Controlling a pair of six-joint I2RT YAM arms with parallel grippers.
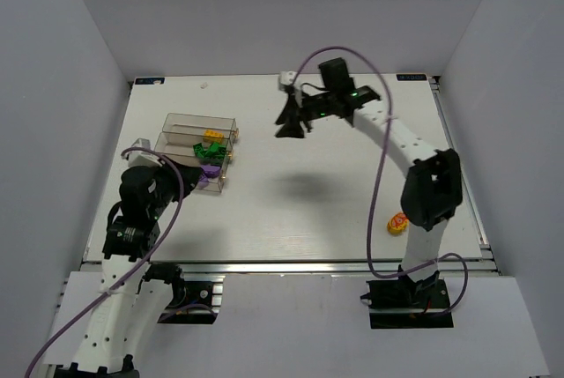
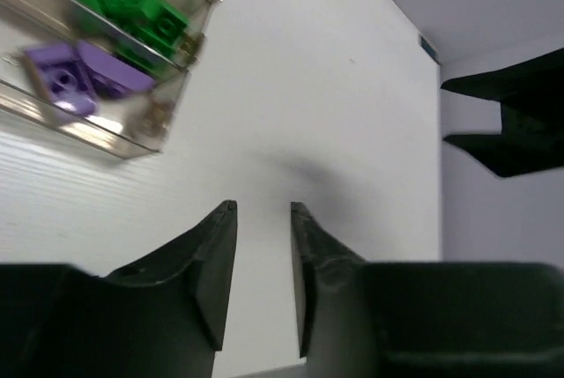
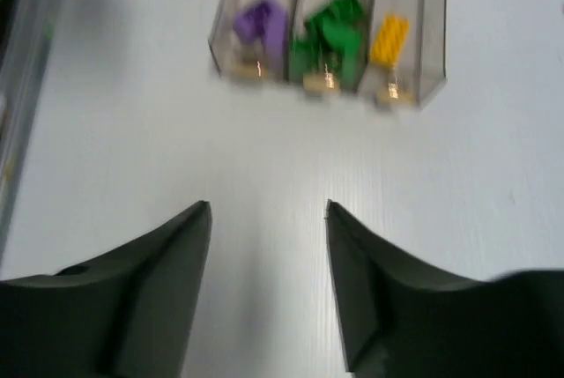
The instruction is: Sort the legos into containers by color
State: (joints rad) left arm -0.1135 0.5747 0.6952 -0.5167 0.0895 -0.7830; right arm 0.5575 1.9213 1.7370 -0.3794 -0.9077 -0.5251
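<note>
Right wrist: clear rect. containers [image 3: 421, 43], studded legos [image 3: 330, 34].

In the overhead view the left arm [image 1: 132, 219] sits folded at eight o'clock. The left gripper [image 2: 264, 209] aims toward two o'clock, jaws a narrow slit apart, gripping nothing. The right arm [image 1: 414, 158] arches from five o'clock up toward twelve. The right gripper [image 3: 269, 206] hangs raised, jaws parted wider, gripping nothing.

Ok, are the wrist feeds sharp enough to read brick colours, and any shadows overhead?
Left wrist: purple bricks motion-blurred, colour readable. Right wrist: containers soft, purple, green, yellow distinct. Top external: even light, faint shadow on table under right hand.
</note>
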